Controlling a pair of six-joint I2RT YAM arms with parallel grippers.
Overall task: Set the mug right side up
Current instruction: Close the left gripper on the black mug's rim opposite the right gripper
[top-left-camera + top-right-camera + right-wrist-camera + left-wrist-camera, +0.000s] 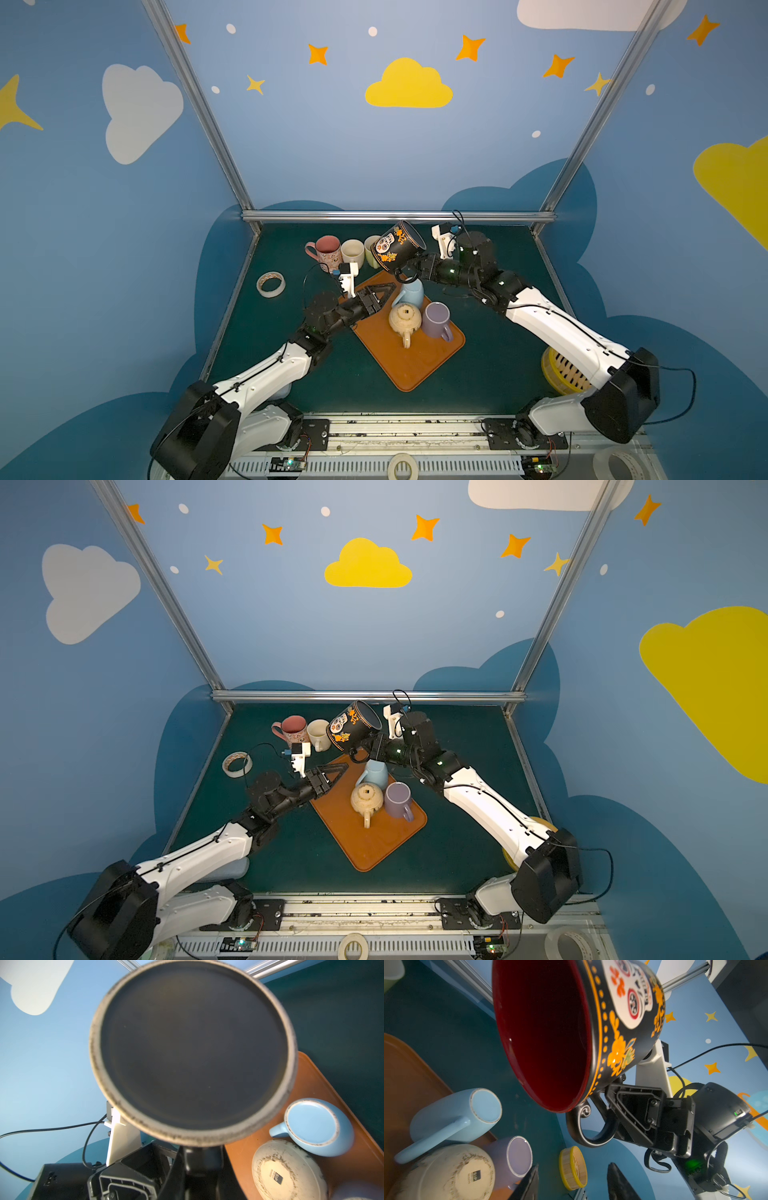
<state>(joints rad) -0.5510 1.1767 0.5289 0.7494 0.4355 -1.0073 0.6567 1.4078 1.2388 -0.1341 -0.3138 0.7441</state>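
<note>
Mug [397, 249] hangs by its handle, pinched in the right pincer [412, 271], aloft and tipped sideways; left pincer [388, 289] hovers below it, half spread, empty; flip seems midway; next, the wrist must roll until the mouth faces up, then lower.

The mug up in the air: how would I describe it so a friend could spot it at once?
Find the orange tray on the green table; above its far corner the right gripper holds a black mug by its handle, tilted. Unlike the pastel mugs nearby, it bears a white skull and orange flowers, with a dark red inside.
</note>
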